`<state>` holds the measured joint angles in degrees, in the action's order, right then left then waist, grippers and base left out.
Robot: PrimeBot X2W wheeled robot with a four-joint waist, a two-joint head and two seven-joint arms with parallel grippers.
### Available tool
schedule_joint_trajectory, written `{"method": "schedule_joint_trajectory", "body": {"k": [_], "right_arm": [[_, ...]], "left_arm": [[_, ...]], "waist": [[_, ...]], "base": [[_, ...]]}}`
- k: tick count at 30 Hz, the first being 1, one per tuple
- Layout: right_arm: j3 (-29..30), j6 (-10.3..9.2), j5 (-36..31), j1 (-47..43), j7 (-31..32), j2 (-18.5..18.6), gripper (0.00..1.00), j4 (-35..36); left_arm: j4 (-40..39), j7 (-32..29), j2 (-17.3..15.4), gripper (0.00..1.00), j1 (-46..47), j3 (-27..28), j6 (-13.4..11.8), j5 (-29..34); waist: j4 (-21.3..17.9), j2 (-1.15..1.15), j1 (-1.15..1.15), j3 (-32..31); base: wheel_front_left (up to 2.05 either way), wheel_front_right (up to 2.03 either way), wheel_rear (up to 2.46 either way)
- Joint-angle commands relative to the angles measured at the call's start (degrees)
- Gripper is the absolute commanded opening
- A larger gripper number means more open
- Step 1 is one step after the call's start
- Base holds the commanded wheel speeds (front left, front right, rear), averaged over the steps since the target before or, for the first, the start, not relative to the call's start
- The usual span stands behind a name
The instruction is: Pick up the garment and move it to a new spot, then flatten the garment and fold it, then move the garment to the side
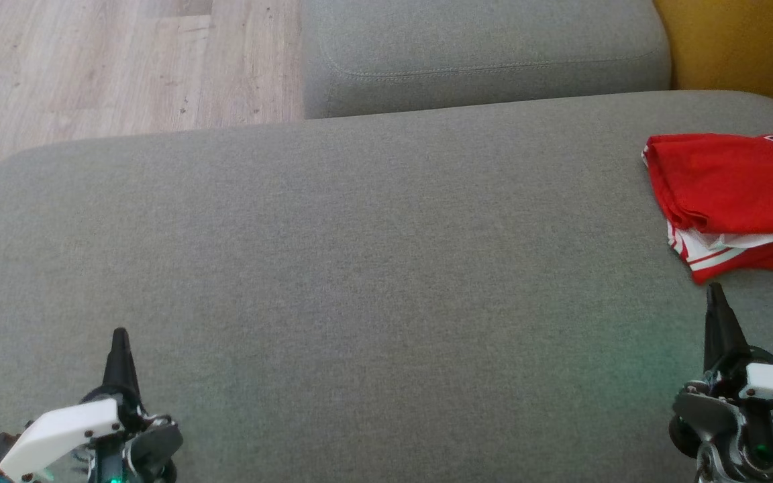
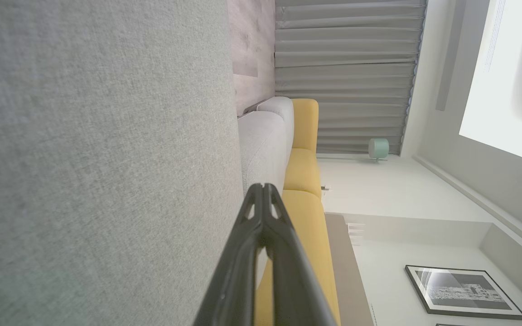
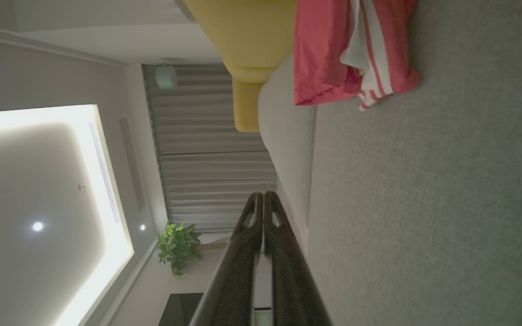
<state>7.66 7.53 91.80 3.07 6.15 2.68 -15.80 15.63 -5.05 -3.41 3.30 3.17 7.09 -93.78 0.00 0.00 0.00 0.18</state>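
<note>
The garment (image 1: 735, 201) is a red jersey with white stripes, folded into a compact bundle at the right edge of the grey sofa seat (image 1: 359, 268). It also shows in the right wrist view as a red and white bundle (image 3: 347, 50) near the top. My right gripper (image 1: 715, 290) is shut and empty, its tip just short of the garment's near edge. At the lower left my left gripper (image 1: 120, 333) is shut with nothing in it, far from the garment. Both wrist views show the fingertips pressed together, left (image 2: 263, 186) and right (image 3: 263, 194).
A second grey cushion (image 1: 487, 54) lies beyond the seat. A yellow sofa (image 1: 742, 40) stands at the far right, and wooden floor (image 1: 111, 60) lies at the upper left. Wide bare seat stretches between the two grippers.
</note>
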Motion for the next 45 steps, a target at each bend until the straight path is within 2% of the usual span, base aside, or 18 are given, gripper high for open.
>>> {"method": "schedule_joint_trajectory", "body": {"k": [1,45], "right_arm": [[-1.16,-0.04,0.38,3.11,0.33,0.26,0.00,1.78],[-1.11,-0.04,0.34,3.12,0.36,0.23,0.00,1.78]], "left_arm": [[-1.64,-0.27,-0.53,0.00,2.76,1.89,0.40,0.40],[-1.61,-0.80,-0.06,0.00,2.82,2.55,0.40,0.95]], "waist": [[0.00,0.00,0.00,0.00],[0.00,0.00,0.00,0.00]], "base": [[0.00,0.00,0.00],[0.00,0.00,0.00]]}}
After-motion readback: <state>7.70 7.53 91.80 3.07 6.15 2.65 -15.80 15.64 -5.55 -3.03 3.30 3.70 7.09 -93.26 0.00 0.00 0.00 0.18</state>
